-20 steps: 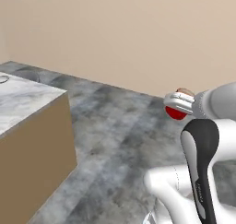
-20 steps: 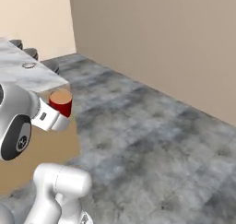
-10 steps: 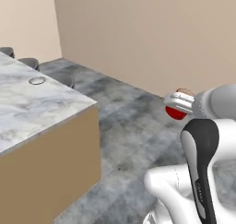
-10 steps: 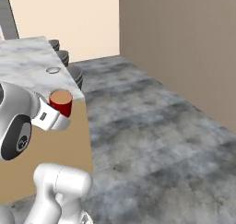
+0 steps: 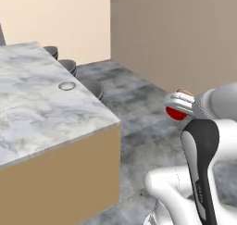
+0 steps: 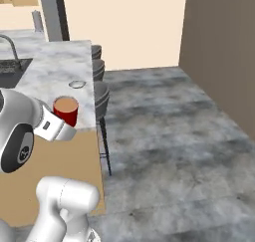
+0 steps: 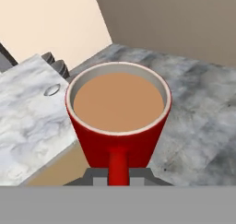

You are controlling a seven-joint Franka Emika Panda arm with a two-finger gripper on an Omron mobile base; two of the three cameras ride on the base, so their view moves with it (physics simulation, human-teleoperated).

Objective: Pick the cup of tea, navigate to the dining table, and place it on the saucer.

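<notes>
Grey stone floor and beige walls lie around me, with the dining table (image 5: 41, 103) at one side. My gripper (image 7: 119, 176) is clamped on the handle of the cup of tea (image 7: 118, 117), which I carry upright in the air, apart from the table edge. The tea reaches high, so I judge a sudden turn could spill it. Its long axis is vertical, mouth upward, handle toward my hand. The saucer (image 6: 76, 84) waits on the marble.
</notes>
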